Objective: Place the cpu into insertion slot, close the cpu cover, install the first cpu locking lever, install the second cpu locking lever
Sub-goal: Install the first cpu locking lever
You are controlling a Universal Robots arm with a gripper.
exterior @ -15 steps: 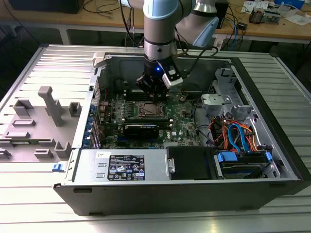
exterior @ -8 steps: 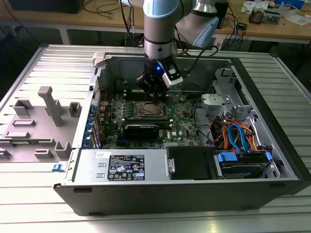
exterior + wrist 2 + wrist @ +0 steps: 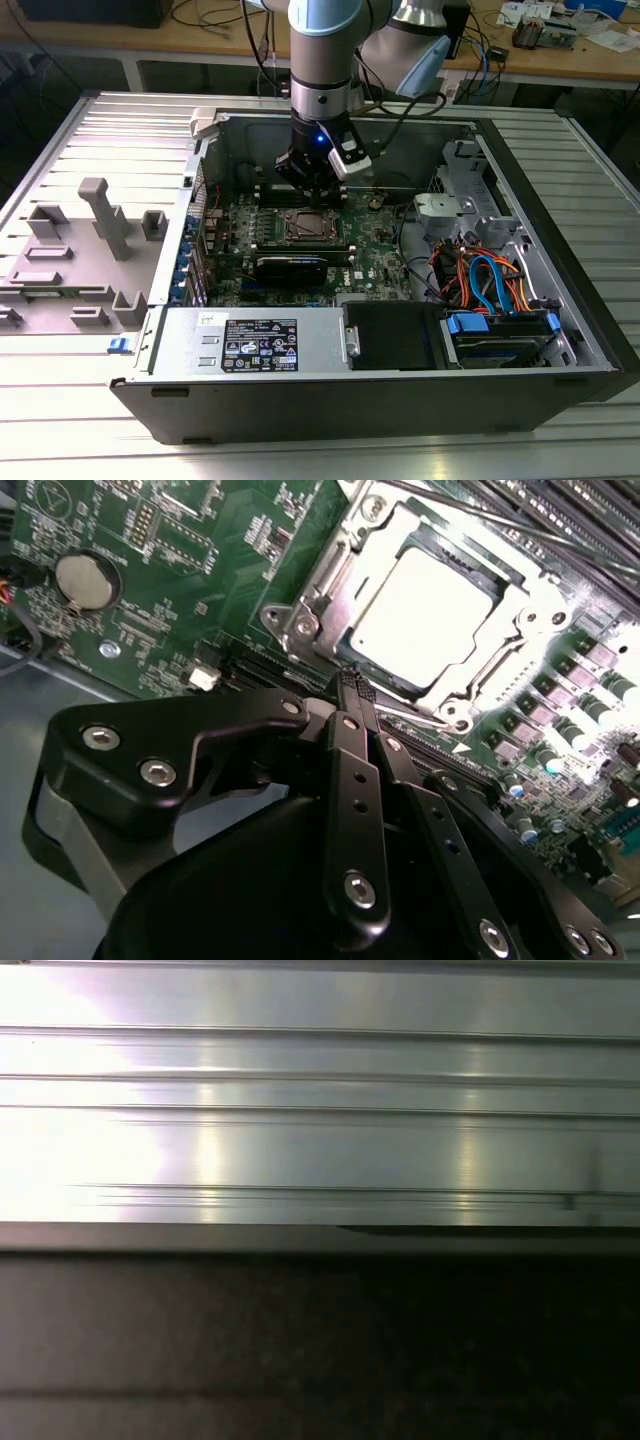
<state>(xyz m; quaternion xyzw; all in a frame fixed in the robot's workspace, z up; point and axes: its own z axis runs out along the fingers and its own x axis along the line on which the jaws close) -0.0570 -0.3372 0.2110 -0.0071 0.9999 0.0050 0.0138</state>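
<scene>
At the far edge of the socket, the gripper (image 3: 352, 683) has its jaws pressed together, holding nothing, tips just beside a thin wire lever (image 3: 415, 716) along the frame.

The cpu (image 3: 420, 615) sits in the insertion slot (image 3: 300, 625), bright top showing through the window of the cpu cover (image 3: 520, 630), which looks folded down over it. Judgement: chip placed, cover closed; a locking lever is the step in hand. Whether either lever is latched, I cannot tell.

Next move calls for a firm, controlled push on thin wire; tips could slip off.

Around: green circuit board (image 3: 150, 590) with coin battery (image 3: 88, 580), memory slots (image 3: 560, 510) beyond the socket. In the exterior view, the computer case (image 3: 560, 330) walls, cable bundle (image 3: 480, 275) and black card (image 3: 290, 266) crowd the approach.
</scene>
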